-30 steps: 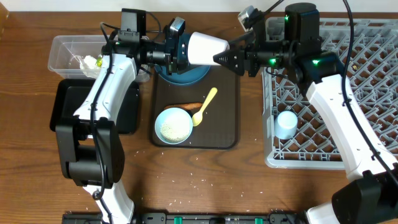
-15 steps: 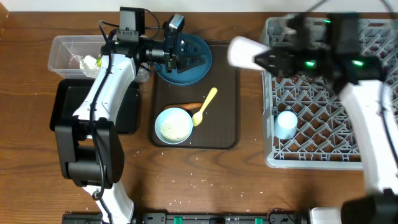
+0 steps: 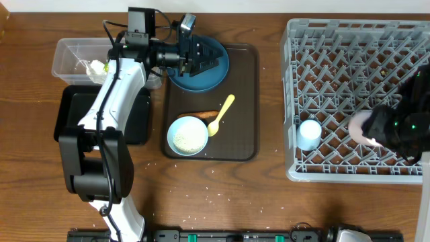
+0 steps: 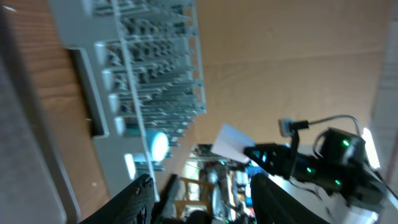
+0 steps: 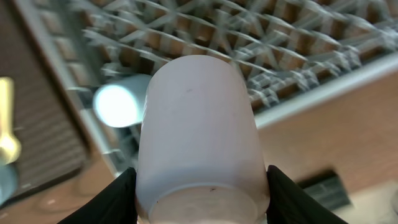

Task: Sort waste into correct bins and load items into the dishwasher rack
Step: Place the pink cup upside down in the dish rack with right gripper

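My right gripper [image 3: 373, 128] is shut on the pale pink cup [image 3: 359, 126] and holds it over the front right part of the grey dishwasher rack [image 3: 356, 40]. In the right wrist view the cup [image 5: 199, 124] fills the space between the fingers [image 5: 200, 208]. The light blue cup [image 3: 310, 133] stands in the rack's front left corner. My left gripper [image 3: 203, 58] is open and empty over the dark blue plate [image 3: 216, 72]. The light blue bowl [image 3: 187, 135] holds rice. The yellow spoon [image 3: 222, 114] and the orange carrot [image 3: 206, 115] lie beside it.
The plate, bowl, spoon and carrot sit on the dark brown serving tray [image 3: 245, 101]. The clear box [image 3: 70, 54] at back left holds the green-and-yellow wrapper [image 3: 99, 66] and white paper. The black tray [image 3: 68, 114] lies in front of it. Rice grains [image 3: 201, 195] are scattered on the table.
The pink cup was between both grippers over the plate. The right arm has carried it right and forward to the rack's front right. The left gripper stays over the plate, open.
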Available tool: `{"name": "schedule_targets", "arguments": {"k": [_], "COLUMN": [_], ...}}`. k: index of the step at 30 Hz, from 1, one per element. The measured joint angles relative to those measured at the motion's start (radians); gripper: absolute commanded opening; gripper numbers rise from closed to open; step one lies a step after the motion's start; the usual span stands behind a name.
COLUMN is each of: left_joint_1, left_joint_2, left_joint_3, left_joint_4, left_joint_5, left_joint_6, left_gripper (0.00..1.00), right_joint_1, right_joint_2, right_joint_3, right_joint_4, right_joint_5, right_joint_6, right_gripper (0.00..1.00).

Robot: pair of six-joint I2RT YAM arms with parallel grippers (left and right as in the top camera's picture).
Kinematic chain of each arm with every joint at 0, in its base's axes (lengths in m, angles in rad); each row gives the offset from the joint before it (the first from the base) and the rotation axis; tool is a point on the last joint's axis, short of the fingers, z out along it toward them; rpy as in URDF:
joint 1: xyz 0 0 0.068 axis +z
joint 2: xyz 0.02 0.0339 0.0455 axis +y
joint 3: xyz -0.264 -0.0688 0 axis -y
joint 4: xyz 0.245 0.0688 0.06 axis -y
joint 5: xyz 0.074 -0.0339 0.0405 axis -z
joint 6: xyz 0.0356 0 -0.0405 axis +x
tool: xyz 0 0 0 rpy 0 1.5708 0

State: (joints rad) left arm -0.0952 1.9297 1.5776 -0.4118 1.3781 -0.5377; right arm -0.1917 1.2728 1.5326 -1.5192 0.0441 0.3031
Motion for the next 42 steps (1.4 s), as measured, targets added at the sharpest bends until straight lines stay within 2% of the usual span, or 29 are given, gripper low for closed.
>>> {"name": "schedule_targets", "arguments": {"k": [4,8,19,22,25,31,37,42], "left_joint_1": [0.000,0.000,0.000,0.000,0.000,0.000,-0.021,-0.098], "left_joint_2": [0.000,0.000,0.000,0.000,0.000,0.000,-0.001,-0.037], "left_joint_3": [0.000,0.000,0.000,0.000,0.000,0.000,0.002,0.003], "left_joint_4": [-0.059,-0.156,-0.301,-0.309,-0.311,-0.311,-0.322,-0.325], "left_joint_5": [-0.099,-0.259,-0.669,-0.738,-0.785,-0.837,-0.905,-1.062], "left_joint_6": [0.032,0.083,0.198,0.217,0.229,0.246,0.287,0.321], "left_gripper": [0.52,0.52,0.52,0.52,0.52,0.52,0.50,0.51], "right_joint_1": [0.000,0.000,0.000,0.000,0.000,0.000,0.000,0.000], "right_joint_2": [0.043,0.113,0.319,0.351,0.401,0.415,0.406,0.337], "right_joint_3": [-0.005,-0.024,-0.094,-0.146,-0.194,-0.200,-0.101,0.053], "right_joint_4": [-0.006,0.005,0.148,0.173,0.203,0.229,0.181,0.171], "right_joint_5": [0.058,0.077,0.040,0.017,-0.004,-0.028,-0.056,-0.086], "right_joint_6": [0.023,0.031,0.030,0.030,0.022,0.015,-0.019,-0.057], "right_gripper": [0.51,0.50,0.51,0.64,0.70,0.93,0.97,0.97]}}
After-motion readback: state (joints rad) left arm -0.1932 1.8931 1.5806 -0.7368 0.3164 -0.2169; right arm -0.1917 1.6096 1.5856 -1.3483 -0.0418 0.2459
